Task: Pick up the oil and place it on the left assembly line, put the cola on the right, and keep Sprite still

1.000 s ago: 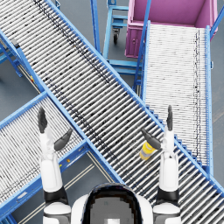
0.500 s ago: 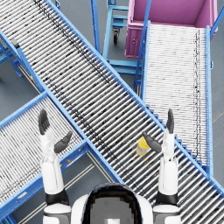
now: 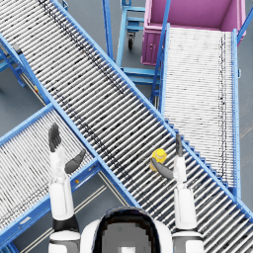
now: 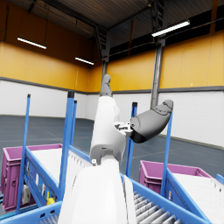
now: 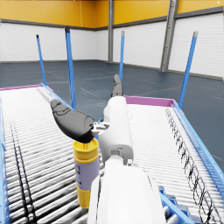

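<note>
Dark and unclenched, the right hand (image 3: 174,166) (image 5: 115,120) grasps nothing: its fingers point straight up and its thumb reaches sideways over the yellow cap of the oil (image 3: 158,157) (image 5: 85,174). In the right wrist view the thumb lies right at the cap's top, but I cannot tell whether the two touch. The oil stands upright on the rollers of the middle conveyor (image 3: 99,104), about midway across its width and toward its near end, just beside the hand. The left hand (image 3: 60,152) (image 4: 112,127) is likewise released, fingers raised and thumb out, holding nothing above the near edge of the left conveyor (image 3: 24,163), well apart from the oil. Beyond the middle conveyor's right edge runs the right conveyor (image 3: 197,99), with a purple crate (image 3: 195,12) at its far end.
</note>
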Controlling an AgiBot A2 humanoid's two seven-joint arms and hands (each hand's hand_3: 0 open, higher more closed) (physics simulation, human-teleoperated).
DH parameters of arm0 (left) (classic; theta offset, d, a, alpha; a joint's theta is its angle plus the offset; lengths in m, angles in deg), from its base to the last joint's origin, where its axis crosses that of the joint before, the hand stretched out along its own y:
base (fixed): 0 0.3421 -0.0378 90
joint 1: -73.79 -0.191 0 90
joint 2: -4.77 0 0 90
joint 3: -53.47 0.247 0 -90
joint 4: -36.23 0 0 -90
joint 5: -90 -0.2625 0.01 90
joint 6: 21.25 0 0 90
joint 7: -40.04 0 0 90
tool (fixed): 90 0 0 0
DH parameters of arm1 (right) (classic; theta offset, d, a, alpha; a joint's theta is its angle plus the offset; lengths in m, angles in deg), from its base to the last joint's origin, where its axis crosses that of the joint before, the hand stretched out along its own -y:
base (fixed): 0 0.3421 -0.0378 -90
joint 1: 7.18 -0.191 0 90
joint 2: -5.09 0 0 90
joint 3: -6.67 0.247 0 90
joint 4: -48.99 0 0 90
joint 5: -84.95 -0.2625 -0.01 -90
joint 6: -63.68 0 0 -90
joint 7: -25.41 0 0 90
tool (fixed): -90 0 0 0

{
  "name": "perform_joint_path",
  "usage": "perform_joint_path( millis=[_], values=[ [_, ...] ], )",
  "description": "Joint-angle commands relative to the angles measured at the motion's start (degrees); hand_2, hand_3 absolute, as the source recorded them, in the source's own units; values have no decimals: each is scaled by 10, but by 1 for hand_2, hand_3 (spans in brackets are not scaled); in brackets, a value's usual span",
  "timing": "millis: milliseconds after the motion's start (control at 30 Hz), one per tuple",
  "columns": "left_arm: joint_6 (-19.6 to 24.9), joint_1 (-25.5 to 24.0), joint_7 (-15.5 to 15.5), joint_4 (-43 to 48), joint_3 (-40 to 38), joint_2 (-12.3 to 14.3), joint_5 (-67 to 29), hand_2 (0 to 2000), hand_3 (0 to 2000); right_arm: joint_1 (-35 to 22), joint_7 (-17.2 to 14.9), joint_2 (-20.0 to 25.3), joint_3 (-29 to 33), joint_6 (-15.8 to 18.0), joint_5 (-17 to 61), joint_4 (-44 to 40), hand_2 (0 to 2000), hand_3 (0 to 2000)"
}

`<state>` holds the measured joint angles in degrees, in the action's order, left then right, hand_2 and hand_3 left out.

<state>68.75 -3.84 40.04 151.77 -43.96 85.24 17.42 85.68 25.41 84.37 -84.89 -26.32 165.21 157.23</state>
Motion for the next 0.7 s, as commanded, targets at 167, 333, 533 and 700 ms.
perform_joint_path(
  millis=[167, 333, 533, 700],
  values=[
    [0, 1, 0, -13, 1, 1, 0, 0, 0, -11, 0, 7, -51, 0, 0, -140, 0, 0],
    [0, 6, 0, -35, -7, 1, 0, 0, 0, -61, 0, 23, -62, 0, 0, -244, 0, 0],
    [0, 16, 0, -69, -15, 0, 0, 0, 0, -141, 0, 48, -89, 0, 0, -366, 0, 0],
    [0, 11, 0, -69, -19, 3, 0, 0, 0, -174, 0, 60, -95, 1, 0, -412, 0, 0]
  ],
)
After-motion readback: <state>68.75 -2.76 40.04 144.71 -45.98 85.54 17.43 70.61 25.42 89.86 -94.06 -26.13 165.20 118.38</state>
